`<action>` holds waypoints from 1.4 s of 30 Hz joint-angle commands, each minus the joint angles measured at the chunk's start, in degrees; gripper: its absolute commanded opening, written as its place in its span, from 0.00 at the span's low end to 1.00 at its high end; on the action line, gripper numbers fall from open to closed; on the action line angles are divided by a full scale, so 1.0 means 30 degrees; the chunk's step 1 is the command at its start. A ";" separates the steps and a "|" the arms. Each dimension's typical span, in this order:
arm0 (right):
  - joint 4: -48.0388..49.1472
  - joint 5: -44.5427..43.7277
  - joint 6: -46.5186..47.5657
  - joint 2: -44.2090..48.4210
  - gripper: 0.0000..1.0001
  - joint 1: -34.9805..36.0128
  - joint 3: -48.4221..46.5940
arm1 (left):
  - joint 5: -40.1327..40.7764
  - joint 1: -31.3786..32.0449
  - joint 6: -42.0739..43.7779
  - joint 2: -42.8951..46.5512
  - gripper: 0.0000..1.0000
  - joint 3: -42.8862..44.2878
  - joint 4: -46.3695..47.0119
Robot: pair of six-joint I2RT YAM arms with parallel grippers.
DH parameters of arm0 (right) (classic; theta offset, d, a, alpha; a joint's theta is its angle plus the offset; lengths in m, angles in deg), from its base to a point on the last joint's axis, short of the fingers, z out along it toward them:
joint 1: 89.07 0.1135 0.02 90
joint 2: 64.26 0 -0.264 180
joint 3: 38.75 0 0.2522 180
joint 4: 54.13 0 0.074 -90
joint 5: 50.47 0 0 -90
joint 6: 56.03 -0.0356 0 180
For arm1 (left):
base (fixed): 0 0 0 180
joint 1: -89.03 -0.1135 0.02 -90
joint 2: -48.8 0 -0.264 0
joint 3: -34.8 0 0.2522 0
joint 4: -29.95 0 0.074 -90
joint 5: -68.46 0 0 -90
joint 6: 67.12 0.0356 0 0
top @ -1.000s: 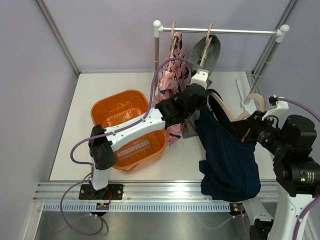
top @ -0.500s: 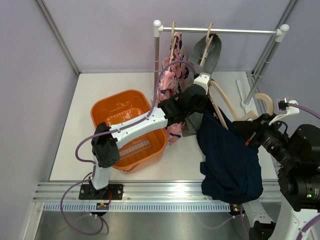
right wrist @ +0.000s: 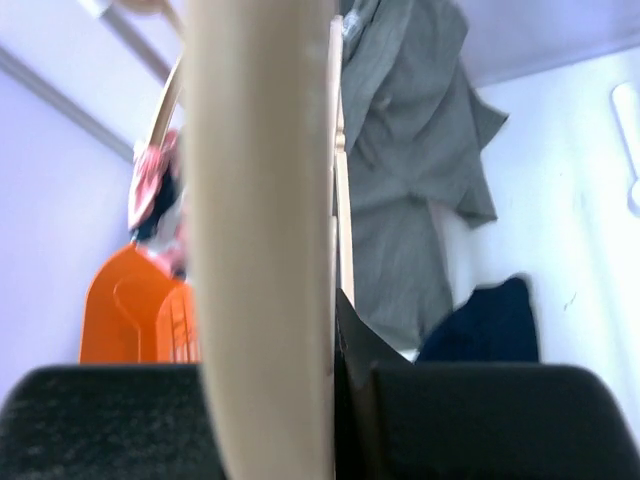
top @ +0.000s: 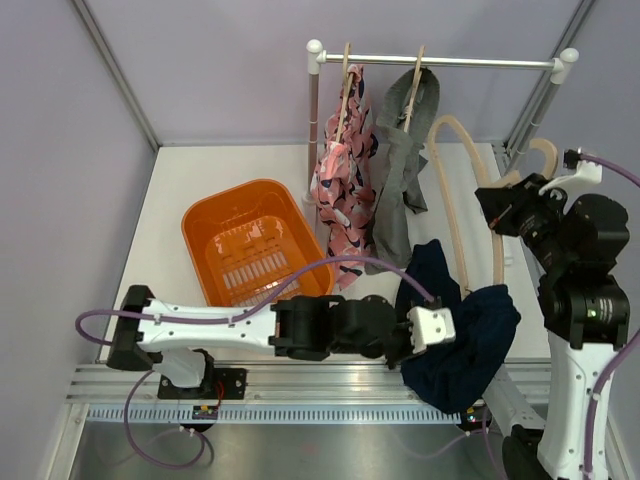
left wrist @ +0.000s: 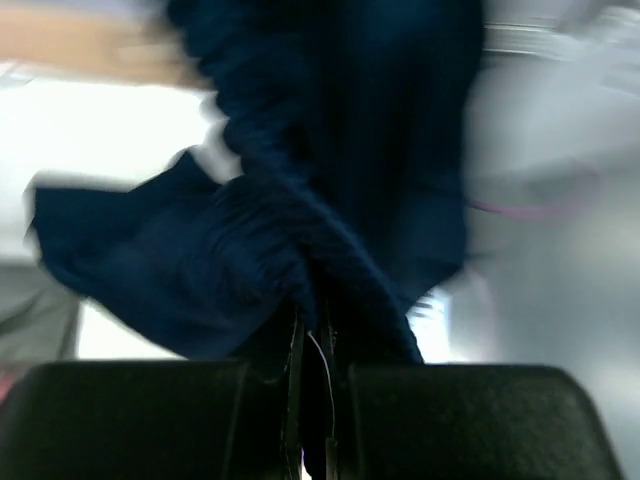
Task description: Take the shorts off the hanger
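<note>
Shorts: one navy [top: 465, 340] in left jaws, two, pink [top: 338, 190] and grey [top: 395, 195], hanging

hung grey shorts [top: 393, 200], orange basket [top: 240, 186] on left tabletop [top: 195, 170]

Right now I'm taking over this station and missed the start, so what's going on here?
The left claw is pinched shut on the navy shorts, low near the front of the table. The right claw holds a wooden hanger up on the right. The hanger's lower end reaches the navy cloth, so I cannot tell whether the shorts are fully off. Grey shorts and pink patterned shorts hang from the rail. An orange basket sits nearby.
</note>
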 commanded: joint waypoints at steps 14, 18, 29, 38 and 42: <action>0.4953 -0.2723 -0.0810 -0.4499 0.00 0.0080 -0.2691 | 1.0604 0.2281 0.3035 0.7252 0.00 0.1844 -0.1173; 0.4251 -0.2373 -0.0605 -0.4791 0.00 0.0080 -0.3365 | 1.4975 0.1431 0.6217 0.7223 0.00 0.5208 0.0258; 0.3604 -0.1727 -0.0575 -0.5144 0.00 0.0080 -0.4040 | 1.5630 0.1401 2.1655 0.7604 0.00 0.8649 1.6123; 0.3488 -0.0936 -0.0927 -0.5408 0.00 0.0080 -0.4362 | 1.2318 0.0114 2.4428 0.7751 0.00 0.8886 1.8694; 0.3312 -0.0908 -0.0839 -0.5320 0.00 0.0080 -0.4216 | 1.2287 -0.2571 2.1448 0.8451 0.00 0.6523 1.7614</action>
